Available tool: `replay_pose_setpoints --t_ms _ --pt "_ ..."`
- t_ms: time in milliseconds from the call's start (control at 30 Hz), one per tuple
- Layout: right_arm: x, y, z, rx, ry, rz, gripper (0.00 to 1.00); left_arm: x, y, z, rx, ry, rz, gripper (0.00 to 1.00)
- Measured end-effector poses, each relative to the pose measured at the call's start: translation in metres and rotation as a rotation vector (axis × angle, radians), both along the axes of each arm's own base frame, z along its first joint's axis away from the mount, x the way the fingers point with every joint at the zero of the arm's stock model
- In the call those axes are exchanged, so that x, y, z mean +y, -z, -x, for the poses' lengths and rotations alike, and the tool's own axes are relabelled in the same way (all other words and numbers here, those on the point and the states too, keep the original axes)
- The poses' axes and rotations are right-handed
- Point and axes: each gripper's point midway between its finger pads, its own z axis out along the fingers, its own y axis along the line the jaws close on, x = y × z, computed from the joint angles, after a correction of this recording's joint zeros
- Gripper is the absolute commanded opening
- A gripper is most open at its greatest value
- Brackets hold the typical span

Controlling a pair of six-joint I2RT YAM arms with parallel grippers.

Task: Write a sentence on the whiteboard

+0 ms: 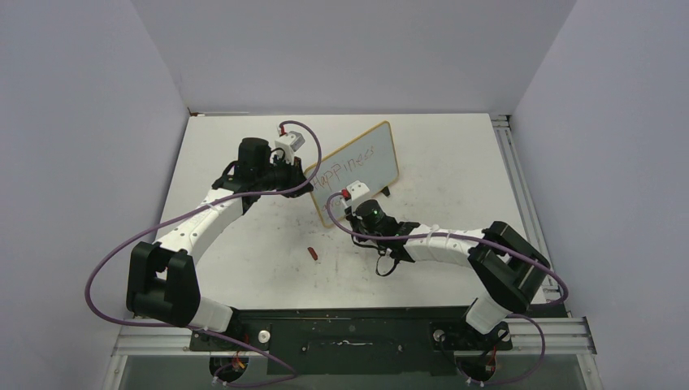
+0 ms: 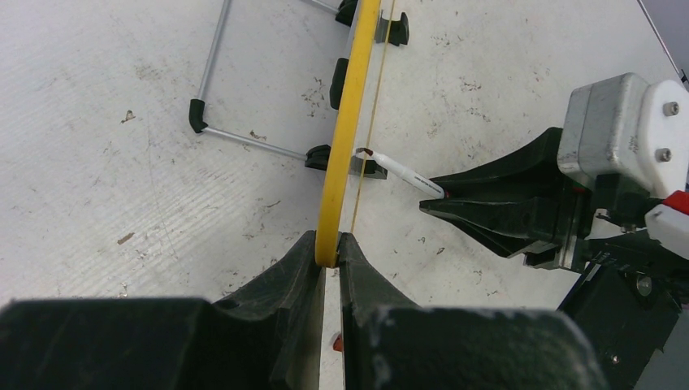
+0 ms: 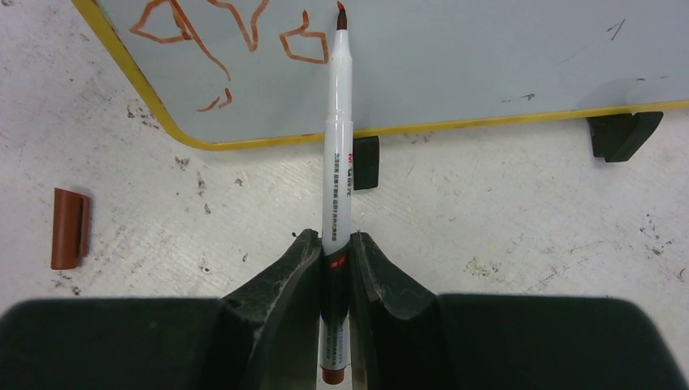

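Observation:
The whiteboard (image 1: 363, 172) stands tilted on its black feet at mid-table, its face turned toward the right arm. My left gripper (image 1: 306, 182) is shut on the yellow frame (image 2: 345, 138) at the board's left end, seen edge-on in the left wrist view between the fingertips (image 2: 327, 248). My right gripper (image 3: 334, 245) is shut on a white marker (image 3: 339, 138) with a red tip. The tip rests at the board's face (image 3: 487, 57), just right of the red strokes of the sentence (image 3: 211, 32). From above, slanted red lines of lettering (image 1: 348, 166) show.
The marker's red cap (image 1: 314, 253) lies on the table (image 1: 244, 244) near the board's lower left corner, also the cap (image 3: 69, 227) left of the right fingers. A wire stand (image 2: 215, 89) props the board from behind. Purple cables loop round both arms.

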Motion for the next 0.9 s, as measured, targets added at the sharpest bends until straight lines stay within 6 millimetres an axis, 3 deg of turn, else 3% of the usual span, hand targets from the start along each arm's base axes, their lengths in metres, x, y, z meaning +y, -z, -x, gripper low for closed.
replay_pose_setpoints --t_ms 900 --pt "-0.006 0.018 0.006 0.050 0.011 0.011 0.05 0.000 0.000 0.000 -0.001 0.000 0.000 0.00"
